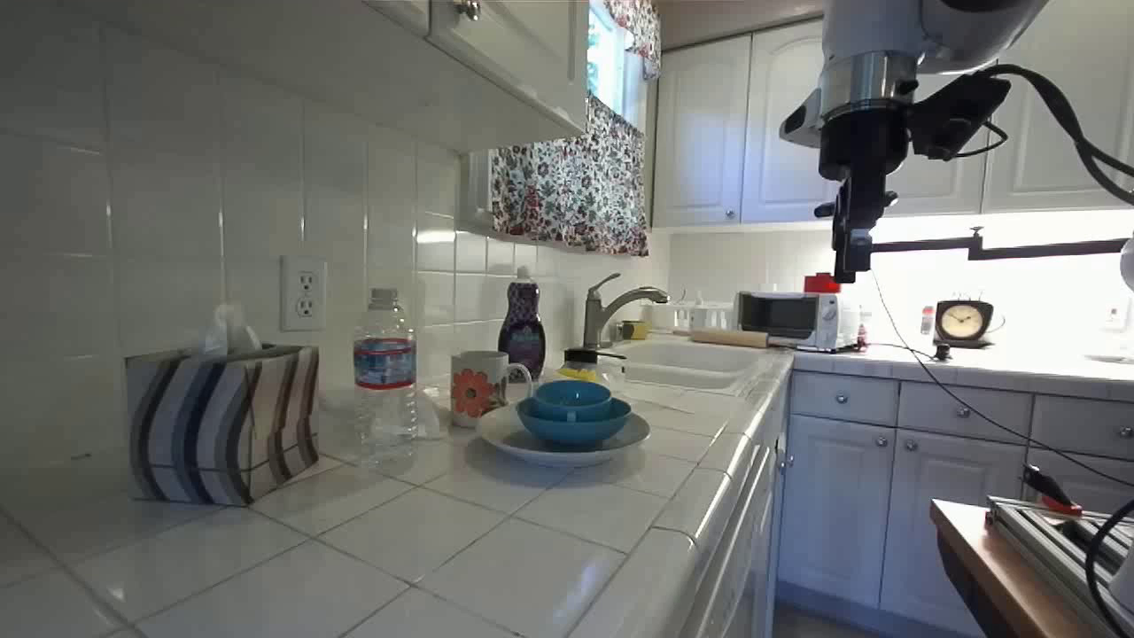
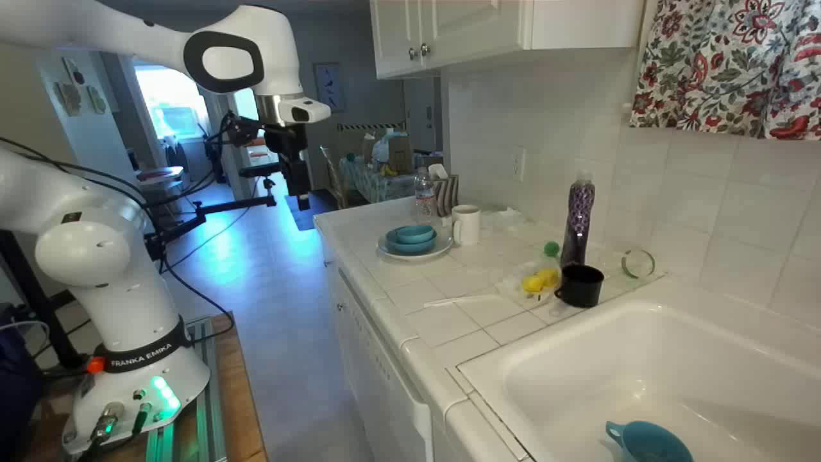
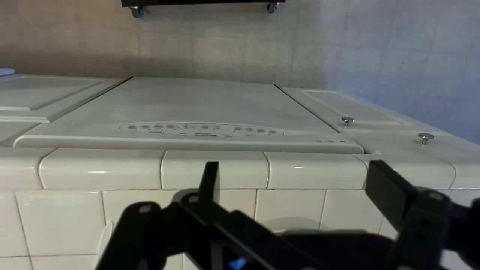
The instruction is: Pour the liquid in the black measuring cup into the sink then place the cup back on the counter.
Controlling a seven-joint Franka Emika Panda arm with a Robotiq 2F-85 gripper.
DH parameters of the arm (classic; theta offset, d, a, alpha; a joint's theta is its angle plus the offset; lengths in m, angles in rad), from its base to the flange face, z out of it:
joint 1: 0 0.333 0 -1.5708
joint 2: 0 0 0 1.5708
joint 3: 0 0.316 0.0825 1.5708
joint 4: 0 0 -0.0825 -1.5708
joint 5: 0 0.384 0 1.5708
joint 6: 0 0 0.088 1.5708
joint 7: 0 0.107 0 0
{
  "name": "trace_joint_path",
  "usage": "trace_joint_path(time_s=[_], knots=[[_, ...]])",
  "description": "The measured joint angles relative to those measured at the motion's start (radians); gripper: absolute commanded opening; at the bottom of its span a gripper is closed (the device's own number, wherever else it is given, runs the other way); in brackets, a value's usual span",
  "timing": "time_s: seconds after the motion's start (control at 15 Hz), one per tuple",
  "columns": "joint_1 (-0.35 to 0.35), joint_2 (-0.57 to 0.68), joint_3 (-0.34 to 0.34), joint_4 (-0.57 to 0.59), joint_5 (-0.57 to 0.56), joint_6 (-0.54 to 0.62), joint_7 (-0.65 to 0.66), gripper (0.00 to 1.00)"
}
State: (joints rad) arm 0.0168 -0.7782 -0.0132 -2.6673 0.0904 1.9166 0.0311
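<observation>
The black measuring cup [image 2: 580,287] stands upright on the white tiled counter [image 2: 449,321], close to the sink's corner, its handle pointing left in an exterior view. Whether it holds liquid cannot be seen. The pale sink [image 2: 737,366] has a blue cup [image 2: 654,441] lying in it; the sink [image 1: 700,356] also shows beside the grey faucet [image 1: 611,310]. My gripper [image 1: 852,257] hangs high, pointing down, away from the cup; it also shows in an exterior view [image 2: 300,192]. In the wrist view, my gripper [image 3: 296,180] has its fingers wide apart with nothing between them, over the counter's front edge [image 3: 213,168].
A purple soap bottle [image 2: 578,221] stands right behind the cup. A yellow item [image 2: 541,280] and a clear glass [image 2: 638,264] are nearby. Blue bowls [image 2: 414,237] on a plate, a mug [image 2: 466,224], a water bottle [image 1: 384,381] and a tissue box [image 1: 221,425] stand farther along.
</observation>
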Motion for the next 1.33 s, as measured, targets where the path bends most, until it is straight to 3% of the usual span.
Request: trace_joint_path(time_s=[0.47,0.67,1.33], knots=[[-0.001,0.000,0.000,0.000,0.000,0.000,0.000,1.00],[-0.028,0.002,-0.020,0.004,0.002,0.060,0.026,1.00],[-0.215,0.070,-0.264,0.101,0.056,0.220,0.059,1.00]])
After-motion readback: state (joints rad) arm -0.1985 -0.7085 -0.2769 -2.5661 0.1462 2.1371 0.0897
